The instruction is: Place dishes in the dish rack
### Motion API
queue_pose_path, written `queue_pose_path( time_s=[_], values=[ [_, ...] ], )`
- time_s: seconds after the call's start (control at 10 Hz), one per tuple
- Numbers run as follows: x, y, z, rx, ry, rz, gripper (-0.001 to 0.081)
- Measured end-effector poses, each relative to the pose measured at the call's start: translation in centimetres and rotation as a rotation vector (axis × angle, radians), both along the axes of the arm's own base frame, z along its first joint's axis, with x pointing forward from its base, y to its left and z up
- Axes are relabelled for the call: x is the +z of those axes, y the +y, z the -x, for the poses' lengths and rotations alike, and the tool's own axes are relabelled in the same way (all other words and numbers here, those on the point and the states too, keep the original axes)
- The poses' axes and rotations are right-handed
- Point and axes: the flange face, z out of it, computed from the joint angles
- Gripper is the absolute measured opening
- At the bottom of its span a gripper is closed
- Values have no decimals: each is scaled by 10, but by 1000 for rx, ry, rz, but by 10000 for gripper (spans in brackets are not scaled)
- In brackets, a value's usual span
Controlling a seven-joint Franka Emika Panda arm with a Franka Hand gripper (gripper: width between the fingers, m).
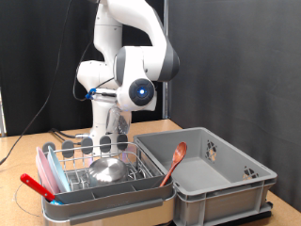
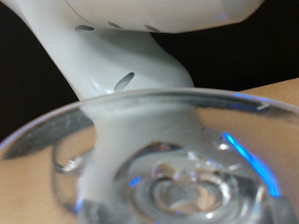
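My gripper point(image 1: 106, 141) is hanging just above the back of the dish rack point(image 1: 99, 169), at the end of my white arm point(image 1: 132, 66). I cannot tell from either view whether my fingers are apart or together; the wrist view is filling up with the blurred rim of a clear glass piece point(image 2: 159, 159) lying right against the camera, with the pale body of my own arm showing behind it, so the fingertips are staying hidden.

Below my gripper, the dish rack is sitting in its grey tray point(image 1: 113, 198) with pink and blue plates in it. Inside the dish rack, a shiny steel bowl point(image 1: 106, 170) is resting among the wire prongs, near the middle.

On the exterior view's right of the dish rack, touching or just beside it, a deeper grey plastic bin point(image 1: 212, 174) is standing. A red-brown spoon point(image 1: 174, 160) is leaning in the dish rack at the side nearest the bin. Both containers are sitting on a wooden table point(image 1: 19, 184).
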Motion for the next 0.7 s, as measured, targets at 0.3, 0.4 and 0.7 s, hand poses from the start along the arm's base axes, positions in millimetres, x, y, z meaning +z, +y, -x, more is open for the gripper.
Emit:
queue_pose_path(
  time_s=[0.3,0.4,0.7],
  values=[
    [-10,-7,-1,-30,-2,13,106],
    [-16,-7,-2,-36,6,14,106],
    [-24,-4,0,-44,49,23,103]
  ],
)
